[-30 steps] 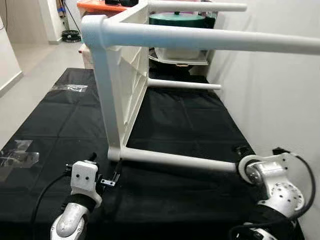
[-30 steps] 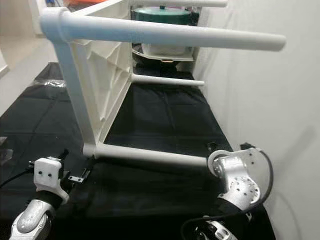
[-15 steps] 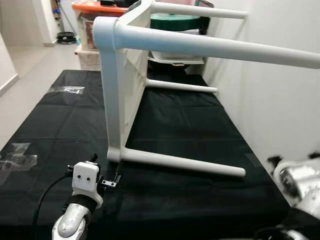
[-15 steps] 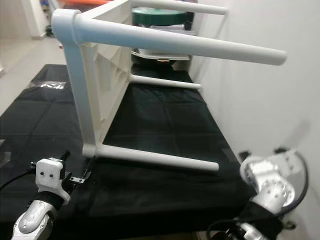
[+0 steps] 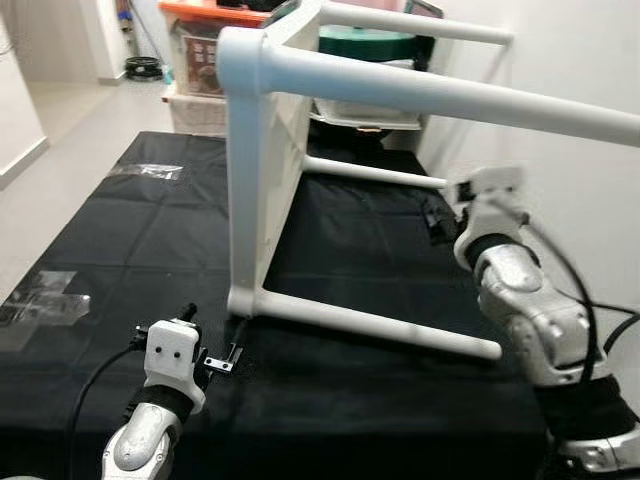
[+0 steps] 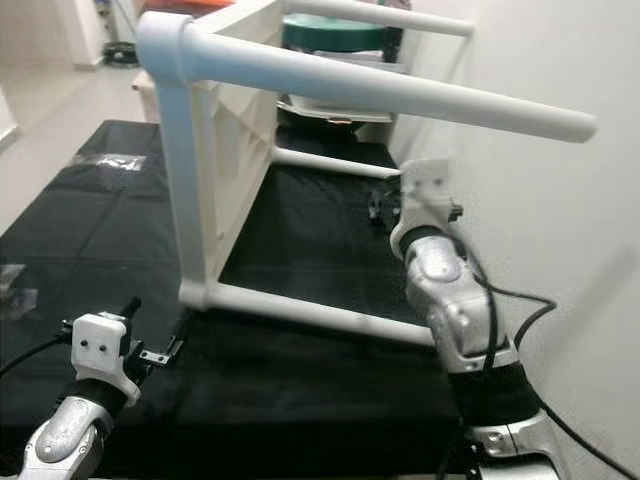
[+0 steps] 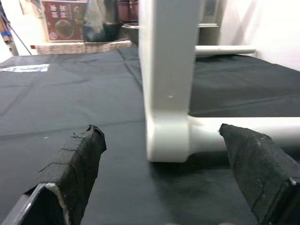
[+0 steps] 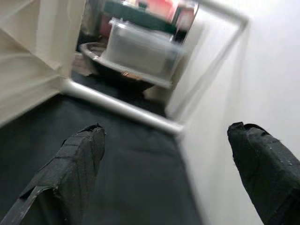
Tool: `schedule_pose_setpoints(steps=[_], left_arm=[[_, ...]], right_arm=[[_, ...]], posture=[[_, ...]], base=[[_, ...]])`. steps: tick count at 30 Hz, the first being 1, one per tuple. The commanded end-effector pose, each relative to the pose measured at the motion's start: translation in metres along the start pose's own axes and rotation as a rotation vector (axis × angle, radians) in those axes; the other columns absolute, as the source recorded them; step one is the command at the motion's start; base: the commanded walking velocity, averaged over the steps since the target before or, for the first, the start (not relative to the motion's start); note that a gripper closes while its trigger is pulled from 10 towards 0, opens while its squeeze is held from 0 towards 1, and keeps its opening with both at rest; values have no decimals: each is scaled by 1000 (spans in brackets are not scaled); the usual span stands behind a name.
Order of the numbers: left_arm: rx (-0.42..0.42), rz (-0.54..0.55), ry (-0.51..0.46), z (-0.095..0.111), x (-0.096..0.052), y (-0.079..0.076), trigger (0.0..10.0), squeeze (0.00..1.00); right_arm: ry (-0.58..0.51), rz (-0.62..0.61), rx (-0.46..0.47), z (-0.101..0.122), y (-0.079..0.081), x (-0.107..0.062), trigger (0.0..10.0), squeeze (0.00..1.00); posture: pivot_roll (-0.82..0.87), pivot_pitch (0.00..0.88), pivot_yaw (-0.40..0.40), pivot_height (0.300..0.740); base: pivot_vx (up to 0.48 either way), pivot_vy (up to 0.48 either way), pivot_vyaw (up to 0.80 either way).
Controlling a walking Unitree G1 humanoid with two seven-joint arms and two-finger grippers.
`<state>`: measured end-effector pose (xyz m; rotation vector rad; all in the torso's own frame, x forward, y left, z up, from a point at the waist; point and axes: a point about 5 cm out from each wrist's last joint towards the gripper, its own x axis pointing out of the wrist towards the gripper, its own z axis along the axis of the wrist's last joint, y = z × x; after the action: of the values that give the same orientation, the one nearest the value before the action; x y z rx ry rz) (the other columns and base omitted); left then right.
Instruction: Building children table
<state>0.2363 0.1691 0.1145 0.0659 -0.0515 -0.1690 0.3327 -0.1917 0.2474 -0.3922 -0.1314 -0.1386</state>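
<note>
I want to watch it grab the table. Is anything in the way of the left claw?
Nothing visible. The left gripper is open, and only bare black cloth lies between it and the white table's corner.

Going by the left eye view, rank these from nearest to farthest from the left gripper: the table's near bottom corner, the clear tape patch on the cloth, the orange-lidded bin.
1. The table's near bottom corner, just ahead of the left gripper on the black cloth.
2. The clear tape patch, off to the robot's left on the cloth.
3. The orange-lidded bin, past the cloth's far end.
</note>
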Motion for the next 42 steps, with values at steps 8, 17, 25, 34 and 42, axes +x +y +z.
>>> schedule_pose_setpoints(steps=[8,17,25,34,42], left_arm=[[35,-26,-60,17,13,11,10000,0],[116,-167,-99,29,42,4,10000,0],[162,-136,-105,32,54,4,10000,0],[169,-177,-126,35,64,-8,10000,0],[184,-170,-137,35,70,-8,10000,0]], right_arm=[[-83,-235,-342,-20,-13,-19,10000,0],[-255,-343,-475,-10,-17,-31,10000,0],[-350,-381,-574,-3,-23,-30,10000,0],[-381,-513,-622,2,-39,-22,10000,0],[-386,-573,-622,4,-48,-21,10000,0]], posture=[[-8,0,-119,740],[-32,0,-92,740],[-40,0,-90,740],[-37,0,-102,740],[-44,0,-99,740]], base=[[0,0,0],[0,0,0],[0,0,0],[0,0,0],[0,0,0]])
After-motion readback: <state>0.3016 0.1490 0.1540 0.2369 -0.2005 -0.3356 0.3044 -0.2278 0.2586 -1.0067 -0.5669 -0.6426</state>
